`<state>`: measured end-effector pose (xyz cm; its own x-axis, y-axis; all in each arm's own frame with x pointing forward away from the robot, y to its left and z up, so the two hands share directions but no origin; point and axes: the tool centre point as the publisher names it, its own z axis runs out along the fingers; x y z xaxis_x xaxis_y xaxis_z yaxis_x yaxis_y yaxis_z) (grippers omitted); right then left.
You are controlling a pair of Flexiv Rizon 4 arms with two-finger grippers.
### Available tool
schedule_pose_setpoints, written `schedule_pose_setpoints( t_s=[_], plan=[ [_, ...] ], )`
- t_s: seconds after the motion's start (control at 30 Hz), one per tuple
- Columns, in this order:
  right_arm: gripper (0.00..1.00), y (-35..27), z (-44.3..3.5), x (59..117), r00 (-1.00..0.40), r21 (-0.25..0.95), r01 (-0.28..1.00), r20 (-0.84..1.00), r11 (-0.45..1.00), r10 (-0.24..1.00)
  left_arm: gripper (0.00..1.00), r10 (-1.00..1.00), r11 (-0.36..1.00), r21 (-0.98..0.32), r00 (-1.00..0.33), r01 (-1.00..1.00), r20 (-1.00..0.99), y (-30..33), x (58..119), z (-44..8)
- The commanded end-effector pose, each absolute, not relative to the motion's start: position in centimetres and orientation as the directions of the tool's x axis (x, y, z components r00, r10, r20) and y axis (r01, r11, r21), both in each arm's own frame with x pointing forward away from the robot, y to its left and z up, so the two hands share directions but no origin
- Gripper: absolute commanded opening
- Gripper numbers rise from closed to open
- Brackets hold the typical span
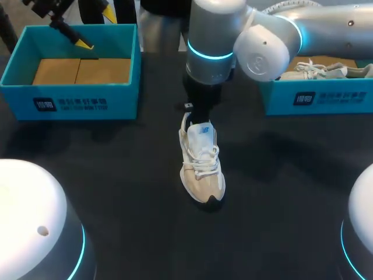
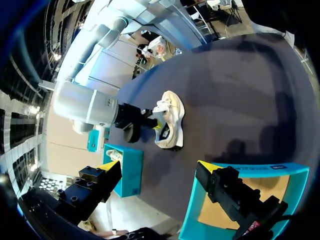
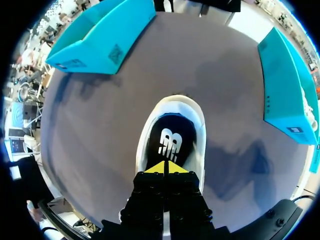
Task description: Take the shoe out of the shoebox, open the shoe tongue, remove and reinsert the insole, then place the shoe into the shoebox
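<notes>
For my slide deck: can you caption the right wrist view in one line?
Closed right gripper over the insole inside the white shoe on the dark table.

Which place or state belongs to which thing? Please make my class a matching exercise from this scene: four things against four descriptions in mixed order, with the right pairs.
Things
1. shoe
2. left gripper
3. right gripper
4. right shoebox

Descriptions
A. open, over the left shoebox
B. holds another shoe
C. shut, at the shoe's heel opening
D. stands on the dark table between the two boxes

Pairs: 1-D, 2-A, 3-C, 4-B
</notes>
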<state>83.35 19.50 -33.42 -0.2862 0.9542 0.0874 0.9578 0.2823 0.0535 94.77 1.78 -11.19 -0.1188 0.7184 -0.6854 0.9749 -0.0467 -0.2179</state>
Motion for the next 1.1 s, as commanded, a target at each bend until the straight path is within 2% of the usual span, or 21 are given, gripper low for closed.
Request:
schedule_pose_setpoints(
  t_s=[0.03,1.1],
  plan=[
    [0.0,19.7,-34.7,83.5,-0.283,0.042,0.959,0.093,0.28,0.955,1.0,0.719,-0.041,-0.211,-0.118,0.977,-0.685,1.8,94.4,-11.3],
    [0.0,19.2,-39.6,83.1,-0.256,-0.027,0.965,0.092,0.259,0.962,1.0,0.719,-0.041,-0.211,-0.118,0.977,-0.685,1.8,94.4,-11.3]
  ],
)
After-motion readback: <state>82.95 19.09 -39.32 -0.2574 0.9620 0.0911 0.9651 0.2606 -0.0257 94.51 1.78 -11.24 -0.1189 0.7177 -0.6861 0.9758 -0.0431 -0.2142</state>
